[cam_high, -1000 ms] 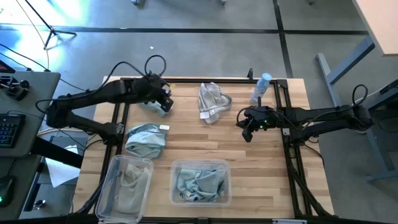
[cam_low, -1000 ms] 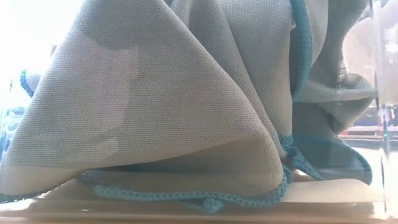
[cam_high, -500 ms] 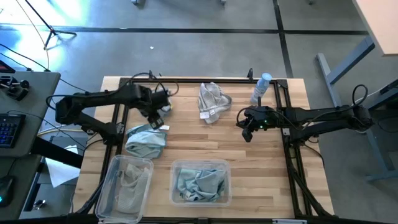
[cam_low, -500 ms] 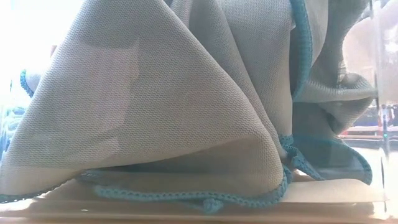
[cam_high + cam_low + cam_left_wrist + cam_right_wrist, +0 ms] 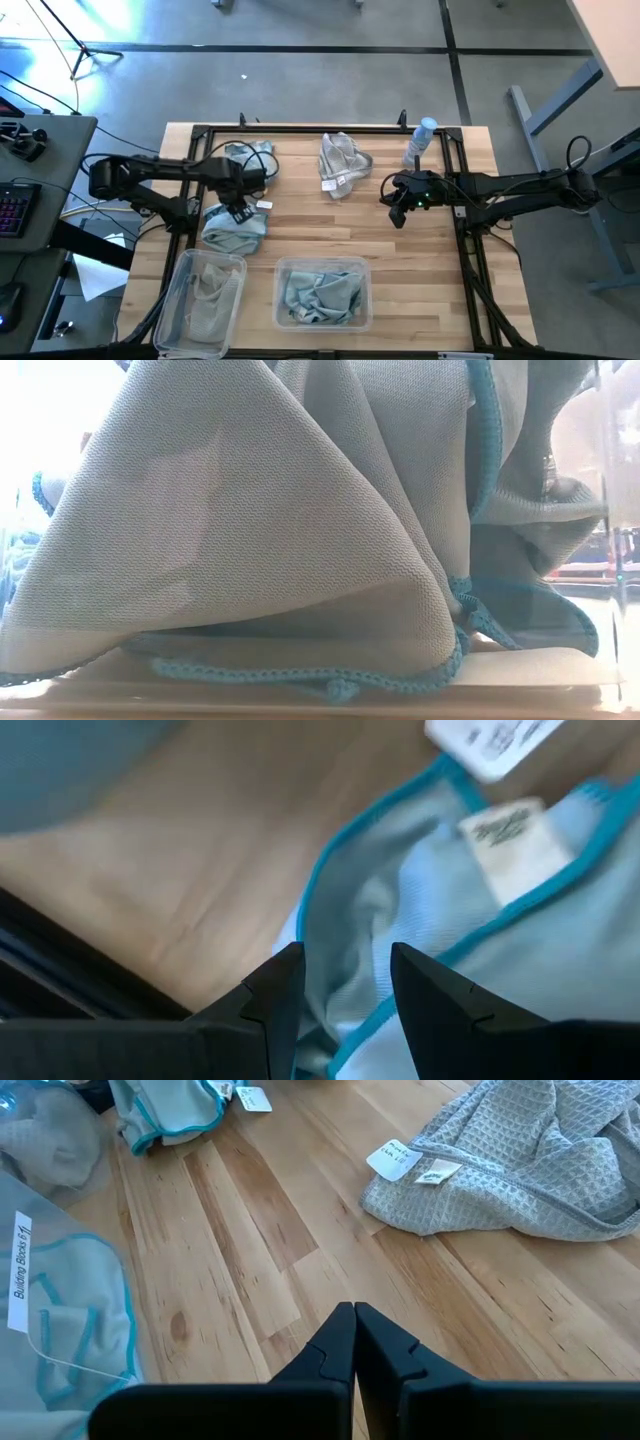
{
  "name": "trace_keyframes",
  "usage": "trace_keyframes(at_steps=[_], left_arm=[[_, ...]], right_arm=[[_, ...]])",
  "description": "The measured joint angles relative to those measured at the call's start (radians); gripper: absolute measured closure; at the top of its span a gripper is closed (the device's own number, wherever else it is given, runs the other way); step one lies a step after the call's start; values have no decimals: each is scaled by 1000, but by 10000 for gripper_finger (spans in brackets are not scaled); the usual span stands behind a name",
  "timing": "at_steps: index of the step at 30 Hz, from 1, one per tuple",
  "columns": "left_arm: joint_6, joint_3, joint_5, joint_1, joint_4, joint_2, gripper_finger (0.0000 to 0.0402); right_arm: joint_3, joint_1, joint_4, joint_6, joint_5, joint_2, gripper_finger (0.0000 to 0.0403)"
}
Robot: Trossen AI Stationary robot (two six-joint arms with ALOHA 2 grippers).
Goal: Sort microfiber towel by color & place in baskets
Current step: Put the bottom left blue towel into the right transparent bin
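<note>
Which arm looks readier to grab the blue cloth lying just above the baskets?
The left. Its gripper hovers over that teal towel, open. The right gripper sits shut, away from it across the table.

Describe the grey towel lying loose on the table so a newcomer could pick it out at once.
Start at the wooden table and find the pale blue spray bottle at its far edge. Just left of the bottle lies a crumpled grey waffle-weave towel with white tags. Unlike the teal-edged towel under the left gripper, it is grey all over and lies outside any basket.
</note>
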Motion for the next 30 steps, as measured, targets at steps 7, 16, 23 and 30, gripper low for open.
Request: trace_keyframes(at_steps=[7,16,23,30], left_arm=[[-24,-129,0,28,150,0,266],[-79,-133,37,60,186,-6,386],[-84,-7,11,32,89,-128,400],[-68,245,-59,29,39,-274,401]], right_arm=[[0,0,0,0,21,0,403],[0,0,0,0,101,0,403],[1,0,0,0,101,0,403],[1,0,9,0,101,0,403]])
